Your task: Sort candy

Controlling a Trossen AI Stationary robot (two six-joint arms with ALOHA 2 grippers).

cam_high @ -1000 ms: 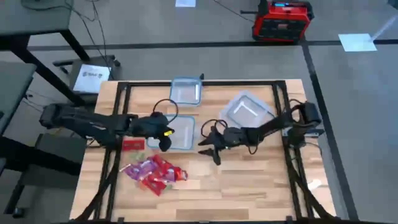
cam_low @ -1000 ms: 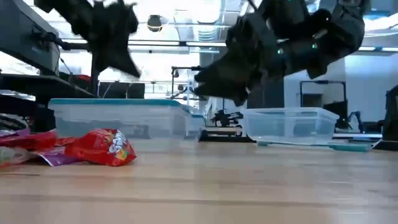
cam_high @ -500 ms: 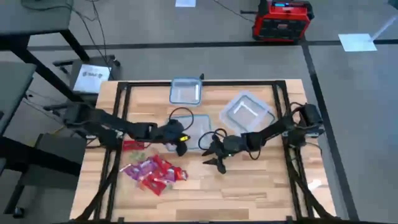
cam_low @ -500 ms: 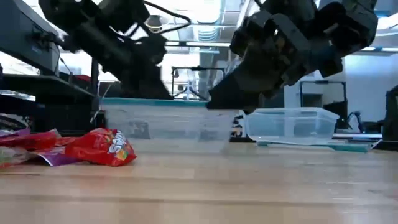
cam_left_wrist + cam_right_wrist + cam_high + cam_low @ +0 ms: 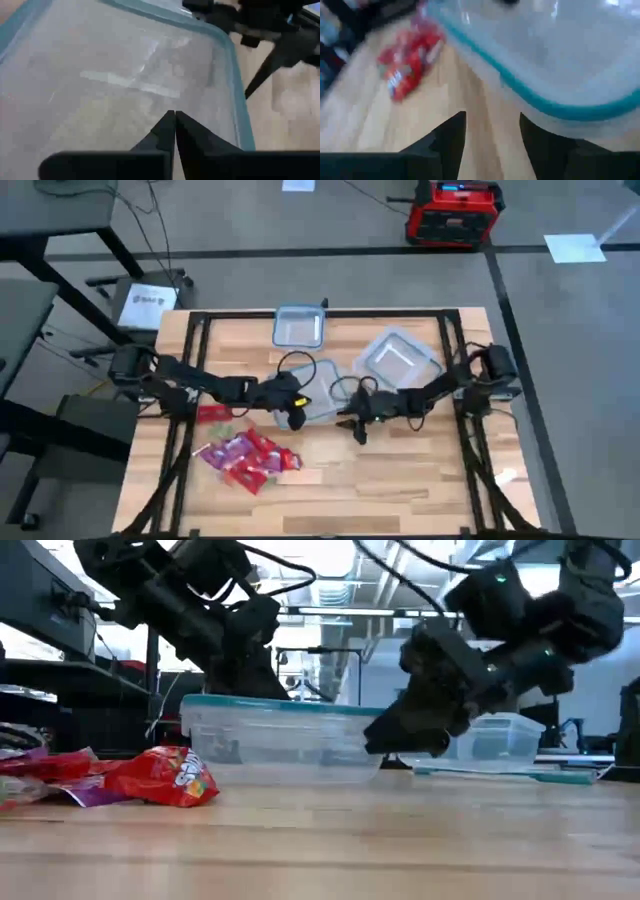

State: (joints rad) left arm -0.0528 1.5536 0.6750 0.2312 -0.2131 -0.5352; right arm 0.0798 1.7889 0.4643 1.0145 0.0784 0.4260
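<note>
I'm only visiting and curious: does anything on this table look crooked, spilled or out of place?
Slightly. The middle tub sits skewed to the table's edges, between the shut left gripper and the open right gripper. The right tub is turned too; only the far tub sits square. The candy lies heaped, none in a tub.

Legible text: none. Red candy (image 5: pixel 160 778) wrapper carries white lettering, unreadable. White sheet (image 5: pixel 147 305) beside the desk's (image 5: pixel 420 480) far left corner bears dark print, too small to read.
</note>
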